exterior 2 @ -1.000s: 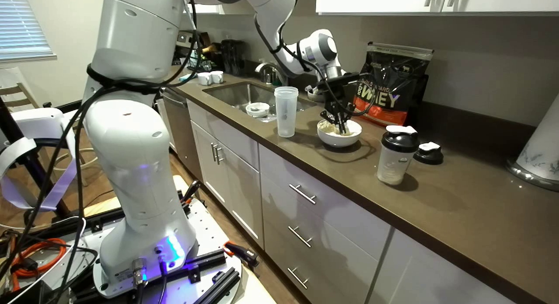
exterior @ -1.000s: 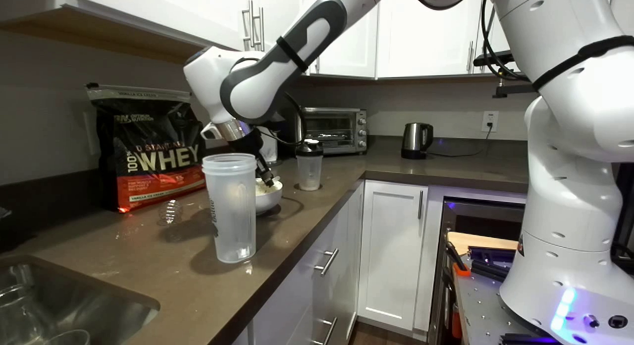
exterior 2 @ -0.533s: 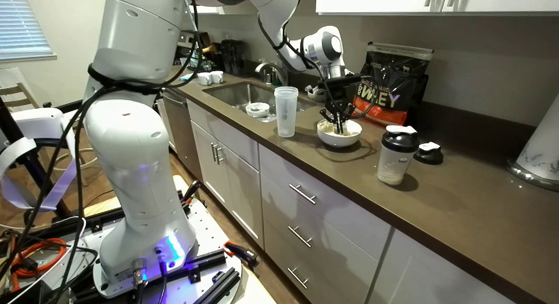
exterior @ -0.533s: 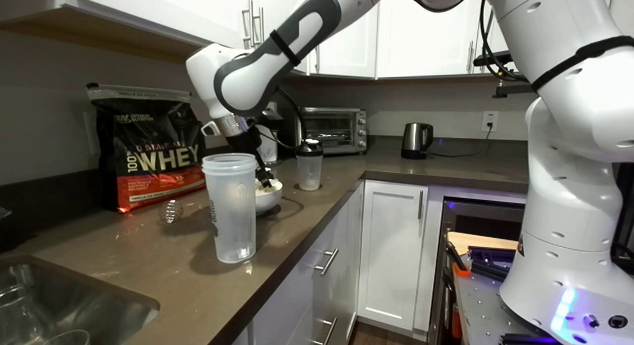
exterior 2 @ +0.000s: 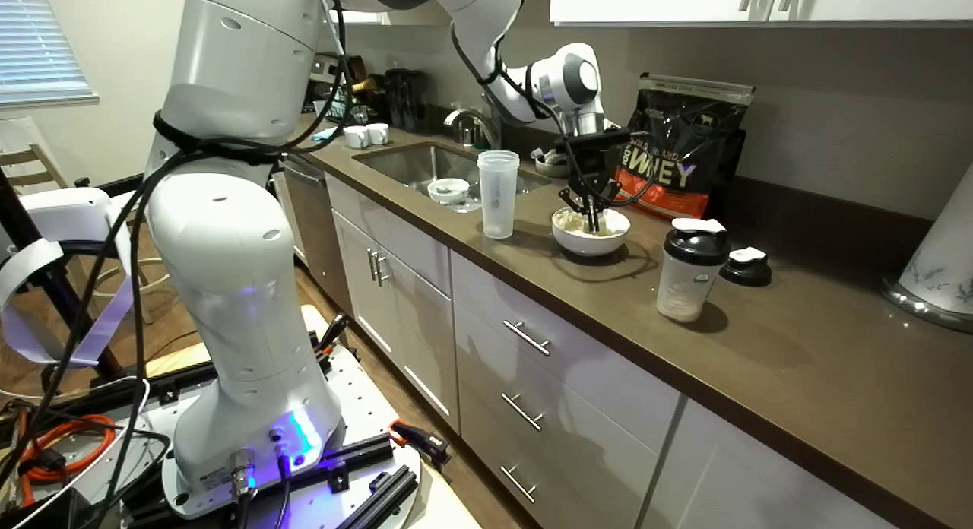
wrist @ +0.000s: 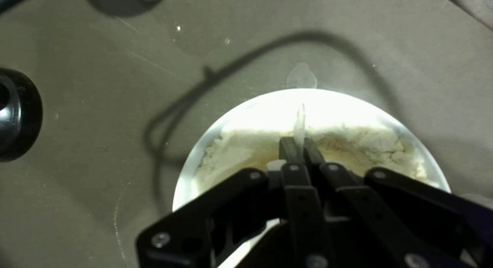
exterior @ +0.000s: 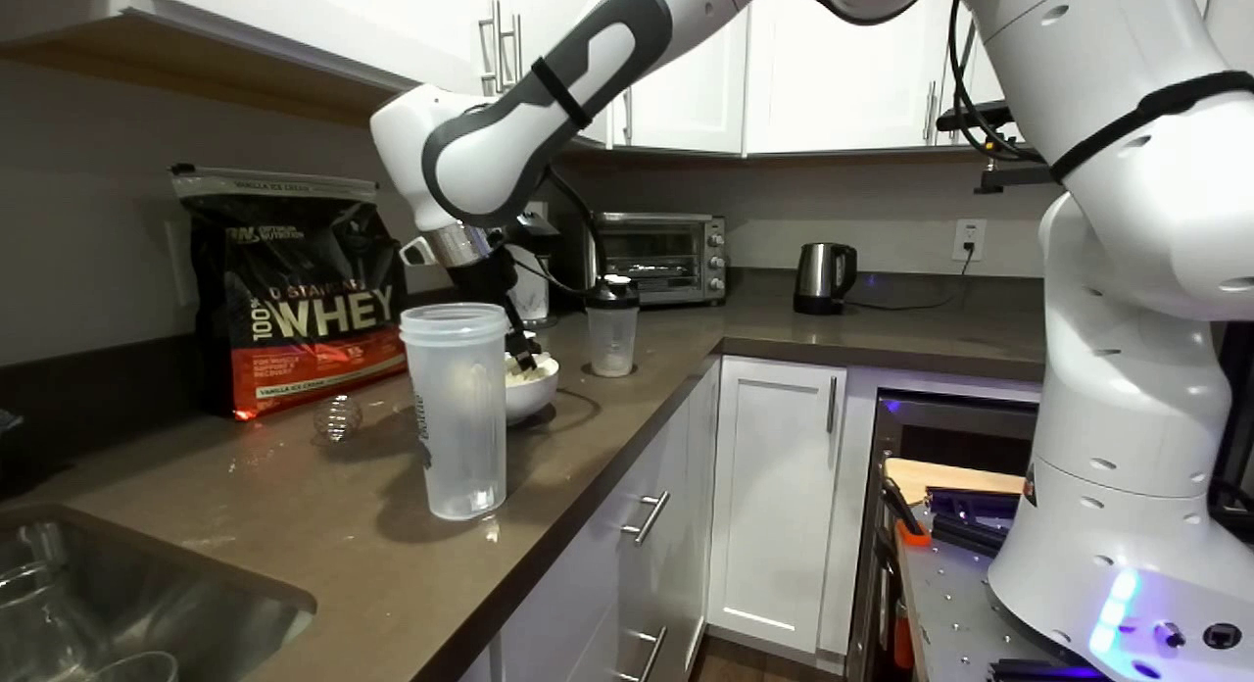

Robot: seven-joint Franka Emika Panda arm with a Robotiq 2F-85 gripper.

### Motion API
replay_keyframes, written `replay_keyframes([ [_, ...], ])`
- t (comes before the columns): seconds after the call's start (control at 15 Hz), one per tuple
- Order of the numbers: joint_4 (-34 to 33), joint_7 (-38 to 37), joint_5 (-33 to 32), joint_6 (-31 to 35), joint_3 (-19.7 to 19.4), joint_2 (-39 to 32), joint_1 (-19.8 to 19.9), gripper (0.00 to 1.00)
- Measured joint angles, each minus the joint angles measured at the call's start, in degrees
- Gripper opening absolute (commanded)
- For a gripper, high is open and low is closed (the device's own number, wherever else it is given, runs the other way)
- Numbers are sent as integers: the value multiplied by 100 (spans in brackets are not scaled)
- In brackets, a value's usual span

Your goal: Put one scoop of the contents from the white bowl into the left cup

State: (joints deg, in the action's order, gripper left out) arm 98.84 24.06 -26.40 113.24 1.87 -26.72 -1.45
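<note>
The claw (wrist: 302, 144) is clamped on the scoop (wrist: 300, 123): a thin pale strip of it pokes out between the fingertips, while its head cannot be made out. The claw reaches down into the bowl (exterior 2: 589, 246), right at the powder (wrist: 369, 144); whether the tips touch it, I cannot tell. The bowl sits upright on the table (exterior: 294, 506). Near it, but apart, the tall frosted cup (exterior: 460, 427) stands upright; in an exterior view it is left of the bowl. Toward the wall stands the black bag (exterior: 304, 290) lettered WHEY, with a wire ball (exterior: 338, 419) lying in front. Across the bowl from the cup is the shaker (exterior 2: 688, 278), a black lid (exterior 2: 747, 269) just beside it. Farther off are the oven (exterior: 661, 256), the kettle (exterior: 823, 278) and the sink (exterior 2: 410, 163).
</note>
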Motion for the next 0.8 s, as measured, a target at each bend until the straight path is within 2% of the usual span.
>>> replay_keyframes([
  [0.4, -153, 23, 29, -81, -37, 0, 12, 1],
  [0.8, -257, 157, 421, -284, -31, 0, 47, 1],
])
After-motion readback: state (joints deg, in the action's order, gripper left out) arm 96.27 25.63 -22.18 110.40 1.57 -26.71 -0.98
